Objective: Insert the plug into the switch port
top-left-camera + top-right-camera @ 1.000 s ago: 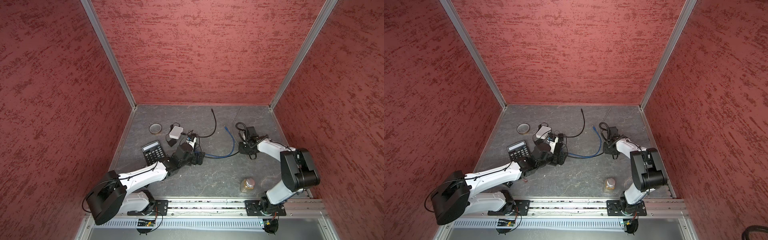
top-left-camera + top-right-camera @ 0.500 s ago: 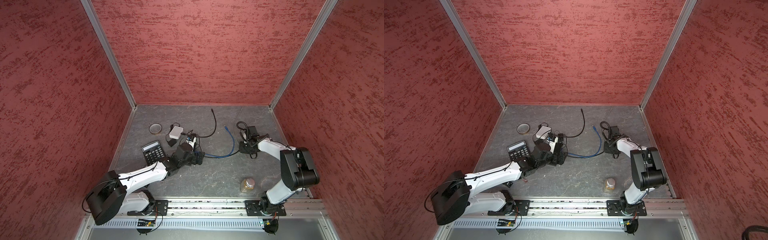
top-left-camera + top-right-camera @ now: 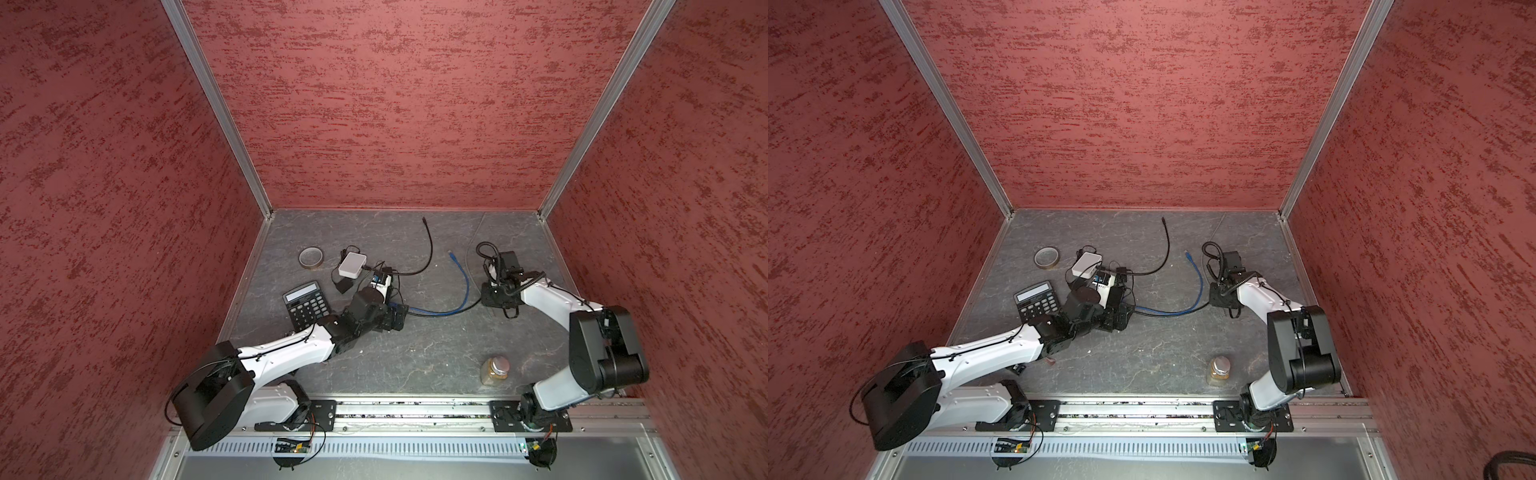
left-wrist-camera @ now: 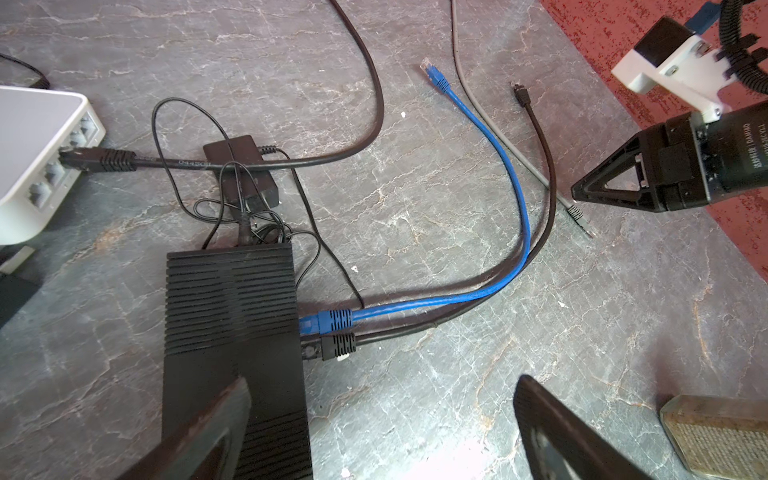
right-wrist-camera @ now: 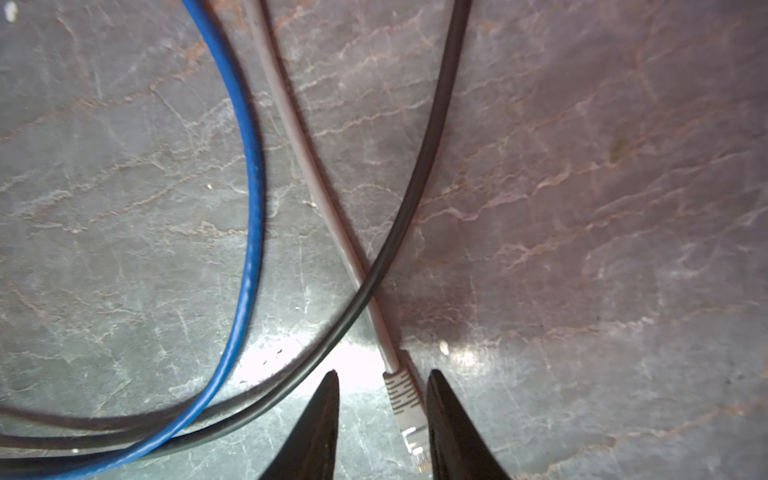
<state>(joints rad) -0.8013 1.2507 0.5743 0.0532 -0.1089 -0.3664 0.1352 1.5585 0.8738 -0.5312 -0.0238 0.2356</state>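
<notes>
A grey plug (image 5: 405, 405) on a grey cable (image 5: 316, 178) lies on the table between the fingers of my right gripper (image 5: 382, 372). The jaws straddle it with a gap on one side, so the gripper is open. In a top view this gripper (image 3: 488, 296) sits low at the right. A black switch (image 4: 232, 332) has a blue plug (image 4: 328, 322) and a black plug (image 4: 338, 347) in its ports. My left gripper (image 4: 384, 380) is wide open, with one finger over the switch's end.
A white switch (image 3: 352, 264) with a black cable plugged in lies behind the left gripper. A calculator (image 3: 305, 305) and a tape roll (image 3: 311, 257) are at the left. A jar (image 3: 495, 370) stands near the front right. Loose blue (image 4: 434, 75) and black (image 4: 521, 93) cable ends lie mid-table.
Both arms stand almost where they were; only a slight shift of the right arm shows.
</notes>
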